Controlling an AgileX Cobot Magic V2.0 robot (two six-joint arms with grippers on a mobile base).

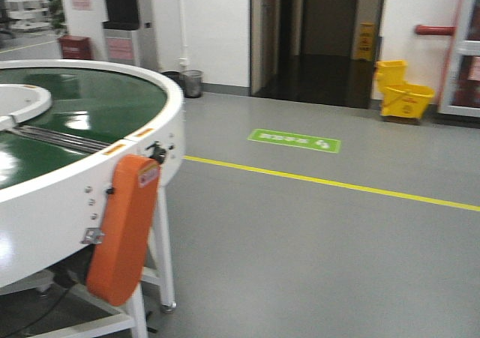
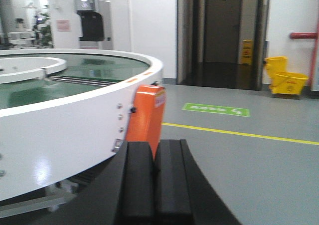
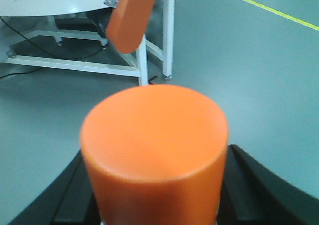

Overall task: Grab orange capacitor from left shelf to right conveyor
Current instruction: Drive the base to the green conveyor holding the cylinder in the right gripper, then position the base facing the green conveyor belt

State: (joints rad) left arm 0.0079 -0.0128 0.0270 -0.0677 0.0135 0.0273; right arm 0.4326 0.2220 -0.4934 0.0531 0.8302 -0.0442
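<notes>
While the ring-shaped green conveyor point(image 1: 45, 195) fills the left side, an orange guard point(image 1: 124, 229) hangs against its white rim. Near that rim, the left claw point(image 2: 155, 152) is pressed closed on nothing. Further right, the right claw point(image 3: 154, 210) grips the orange capacitor point(image 3: 154, 145) over the grey floor point(image 3: 259, 70), apart from the conveyor.

Blurred, base cut by bottom edge of right wrist view: orange capacitor point(image 3: 154, 155).
Mostly hidden behind it: right gripper point(image 3: 154, 207), only outer fingers point(image 3: 264, 185) showing.
Cropped by left edge in front view: green conveyor point(image 1: 82, 192).
Top cut off in right wrist view: orange guard panel point(image 3: 130, 18).
Lower part cropped: left gripper point(image 2: 155, 185).
Too small to read: green floor sign point(image 1: 294, 140) lettering.
</notes>
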